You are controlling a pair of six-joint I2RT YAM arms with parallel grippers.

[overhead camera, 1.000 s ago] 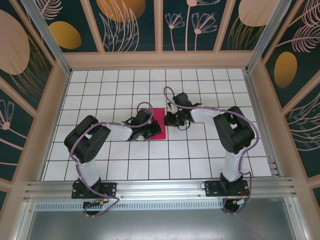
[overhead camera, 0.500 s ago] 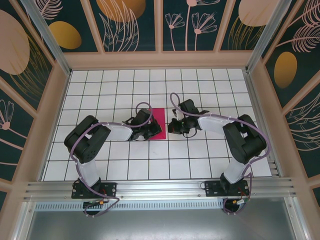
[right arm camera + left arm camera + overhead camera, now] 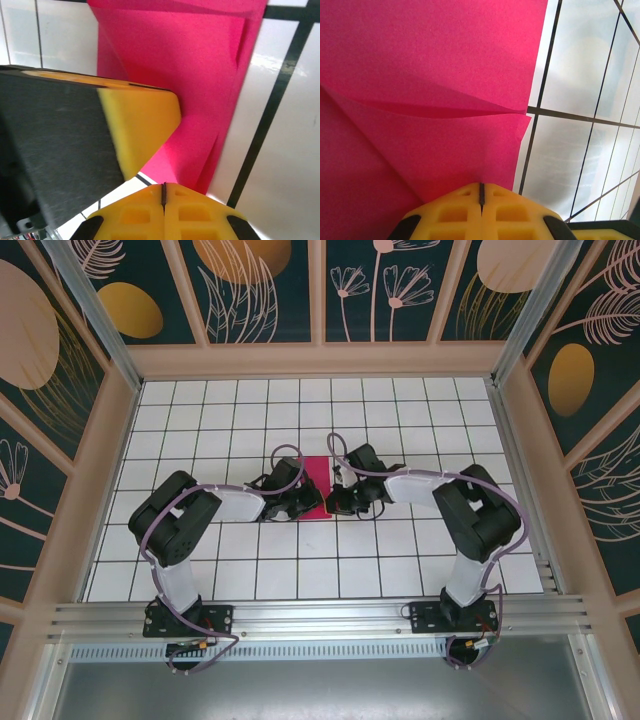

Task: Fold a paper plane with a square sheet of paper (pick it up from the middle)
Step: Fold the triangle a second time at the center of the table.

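Square sheet of paper (image 3: 316, 470), magenta-pink and partly folded, lying on the white gridded table (image 3: 400, 410) at its centre, between the two grippers. Left gripper (image 3: 303, 504): yellow pads pressed together with no gap, their tips over the near left part of the sheet; in the left wrist view two folded flaps meet along a crease line running out to the paper's edge, one flap lifting slightly. Whether the tips pinch any paper cannot be told. Right gripper (image 3: 336, 502): pads likewise closed flat against each other, tips at the near right edge of the sheet; its wrist view shows a raised pink fold and, just beside it, a yellow-padded black finger (image 3: 140, 125) of the left gripper. Both wrists are pitched downward and face one another across the sheet. Each forearm runs inward, roughly level, from a bent elbow standing above its base at the table's near edge, the two arms near mirror images.
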